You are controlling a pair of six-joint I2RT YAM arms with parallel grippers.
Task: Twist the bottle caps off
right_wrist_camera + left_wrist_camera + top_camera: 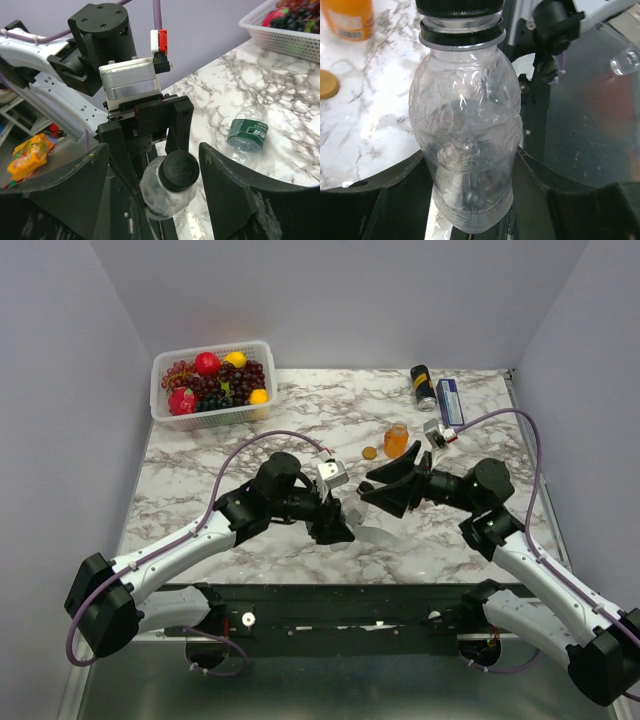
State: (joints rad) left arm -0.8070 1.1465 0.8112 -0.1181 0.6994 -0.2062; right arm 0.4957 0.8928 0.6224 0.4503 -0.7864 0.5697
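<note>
At back left, a white basket (215, 416) of fruit (208, 364) on the marble table (180, 490). Toward the middle, the left gripper (470, 200), fingers clamped on either side of the lower body of a clear bottle (467, 125), black cap (179, 171) screwed on and pointing straight at the right gripper (154, 160). Past that pair, in the right wrist view, a second clear bottle (247, 135) with a green label, lying on its side on the marble. Just right of centre, a loose orange cap (370, 452) flat on the table, just beside an upright orange bottle (397, 440) but not touching. Then the right gripper itself, fingers apart, one on each side of the black cap, with a gap visible on the near side. At back right, a black can (423, 387) and a blue box (450, 400), side by side.
</note>
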